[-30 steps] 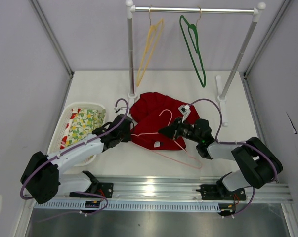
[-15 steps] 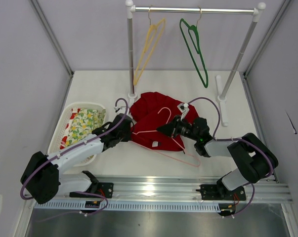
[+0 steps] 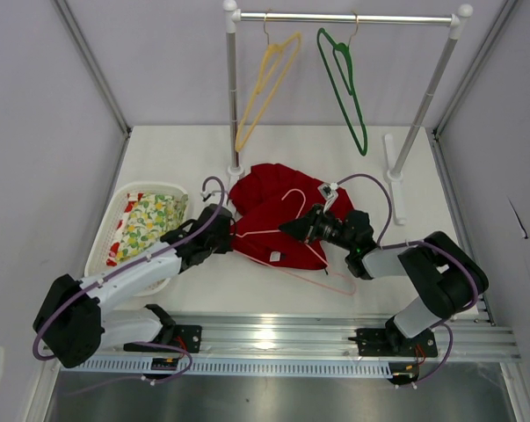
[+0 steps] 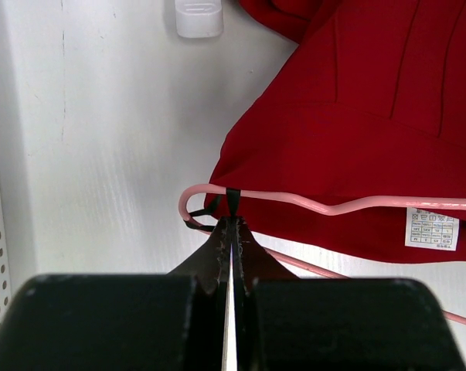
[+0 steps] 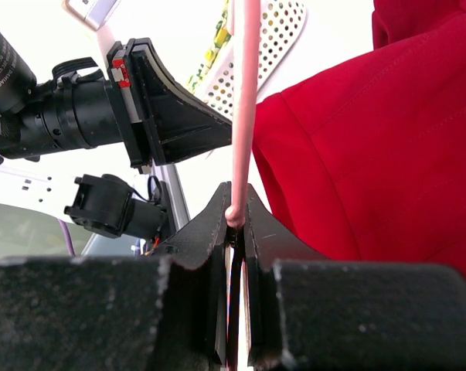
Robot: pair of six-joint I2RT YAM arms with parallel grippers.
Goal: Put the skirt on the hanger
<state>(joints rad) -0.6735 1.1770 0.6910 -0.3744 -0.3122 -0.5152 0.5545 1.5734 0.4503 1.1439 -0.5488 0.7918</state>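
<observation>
Skirt point(image 3: 278, 211): red, lying bunched on the table point(image 3: 185, 149) at about mid-width. Its far edge is just beside the foot of the clothes rack point(image 3: 233, 105)'s left pole. The near edge falls between the two grippers.

Hanger point(image 3: 273, 232): pale pink wire, lying across the near half of the skirt, hook pointing toward the far edge. Its left corner pokes out past the skirt's left border. One long wire runs off the skirt's near edge toward the near right corner, over bare table.

Left gripper point(image 3: 226, 239): at the skirt's left border. In the left wrist view the fingers point(image 4: 222, 255) are pressed together with only a hairline slit between them. The tips pinch a thin black strap looped over the hanger wire just beside its rounded left bend. The skirt point(image 4: 372, 116) lies beyond and right of the tips, with a white care label near its near edge.

Right gripper point(image 3: 293, 230): over the near-right part of the skirt, pointing left. The right wrist view shows it point(image 5: 234, 215) clamped on the pink wire point(image 5: 244, 100), which rises straight up out of the jaws. Red cloth point(image 5: 387, 170) fills the right of that view, close beside the fingers; I cannot tell whether it touches them.

Other items: a white basket point(image 3: 128, 189) sits by the left edge, holding a floral cloth point(image 3: 150, 220). A yellow hanger point(image 3: 260, 92) and a green hanger point(image 3: 348, 88) hang on the rack's bar.
</observation>
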